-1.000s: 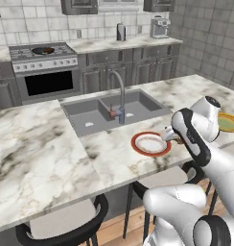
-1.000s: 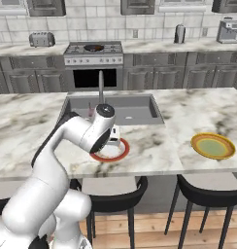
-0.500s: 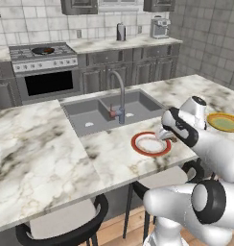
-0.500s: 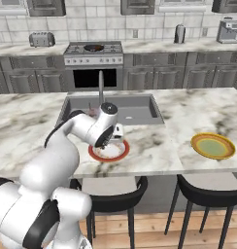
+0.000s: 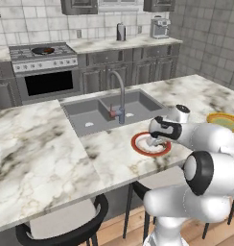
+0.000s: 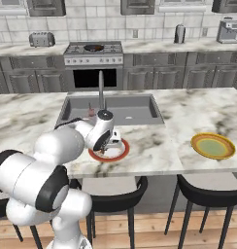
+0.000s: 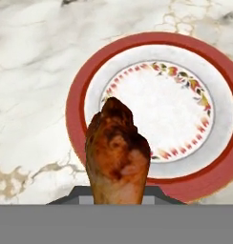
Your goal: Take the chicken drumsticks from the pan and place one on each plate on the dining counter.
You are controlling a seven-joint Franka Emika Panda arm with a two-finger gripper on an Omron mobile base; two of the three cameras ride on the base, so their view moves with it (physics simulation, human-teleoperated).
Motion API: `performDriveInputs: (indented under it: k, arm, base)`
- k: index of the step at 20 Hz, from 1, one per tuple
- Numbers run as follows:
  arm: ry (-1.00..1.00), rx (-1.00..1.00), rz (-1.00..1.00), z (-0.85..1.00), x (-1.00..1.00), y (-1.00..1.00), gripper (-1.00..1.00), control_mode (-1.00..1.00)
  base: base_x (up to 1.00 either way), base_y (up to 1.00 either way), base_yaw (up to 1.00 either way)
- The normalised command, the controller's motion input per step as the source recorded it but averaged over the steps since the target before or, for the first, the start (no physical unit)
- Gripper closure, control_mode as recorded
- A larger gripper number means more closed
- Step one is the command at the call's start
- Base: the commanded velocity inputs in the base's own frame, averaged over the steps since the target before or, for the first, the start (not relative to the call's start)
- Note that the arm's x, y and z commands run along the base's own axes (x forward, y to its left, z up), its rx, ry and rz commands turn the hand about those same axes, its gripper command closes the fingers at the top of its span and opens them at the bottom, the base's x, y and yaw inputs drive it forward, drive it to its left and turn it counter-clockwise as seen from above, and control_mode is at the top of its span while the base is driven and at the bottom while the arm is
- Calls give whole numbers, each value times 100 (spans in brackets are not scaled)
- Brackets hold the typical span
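A: What's the biggest thing in front of the robot?
B: The white grey-veined marble bench (image 5: 37,149), with a steel sink (image 5: 97,113) and faucet (image 5: 120,96) set into it. Behind it, along the wall, stands a stove (image 6: 93,51) with a black pan (image 5: 43,50) on a burner; whether anything lies in the pan is too small to tell.

A: And the plates?
B: A red-rimmed plate (image 7: 152,112) with a pale centre and a ring of small leaf ornaments lies near the bench's front edge, just in front of the sink. A yellow-golden plate (image 6: 212,146) lies well apart from it, further right on the same bench.

A: The gripper?
B: The gripper (image 5: 155,139) hangs right above the red-rimmed plate, clamped on a chicken drumstick (image 7: 117,152). In the hand view the glossy orange-brown piece points over the plate's near rim.

A: Any writing or brand marks?
B: None that can be read.
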Motion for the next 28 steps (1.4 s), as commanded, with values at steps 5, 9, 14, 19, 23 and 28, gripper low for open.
performDriveInputs:
  k: [5, 9, 14, 19, 23, 28]
  arm:
    - [7, 0, 0, -21, 54, 0, 100, -100]
    - [9, -6, 1, -51, 35, 0, 100, -100]
    - [3, -3, 1, -45, 28, 0, 100, -100]
    - [0, 0, 2, -32, 22, 0, -100, -100]
    - [0, 0, 1, -14, 22, 0, -100, -100]
    - [0, 0, 5, 0, 29, 0, -100, -100]
  base:
    - [0, 0, 0]
    - [0, 0, 0]
    - [0, 0, 0]
    - [0, 0, 0]
    - [0, 0, 0]
    - [0, 0, 0]
